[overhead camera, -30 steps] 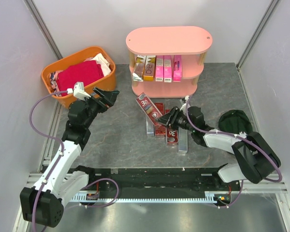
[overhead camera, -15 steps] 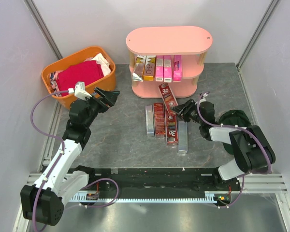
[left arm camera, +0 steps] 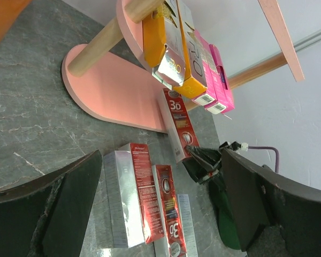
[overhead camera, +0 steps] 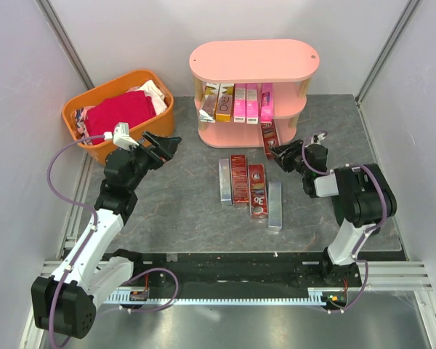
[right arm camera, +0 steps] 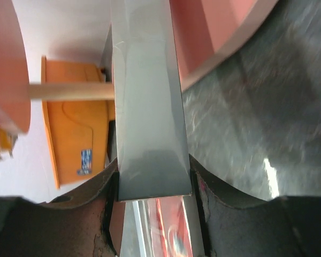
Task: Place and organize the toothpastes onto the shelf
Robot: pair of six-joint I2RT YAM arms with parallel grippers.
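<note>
The toothpastes (overhead camera: pixel 257 189) seem glossy cardboard; the shelf (overhead camera: pixel 254 59) has wooden posts (left arm camera: pixel 96 48).

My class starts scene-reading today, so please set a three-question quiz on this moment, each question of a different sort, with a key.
1. True or false: the left gripper is clamped on something.
2. How many toothpastes lie flat on the table?
3. The carton held in the right gripper is: A) pink B) dark red C) yellow-gold.
Key: 1 false; 2 four; 3 B.
</note>
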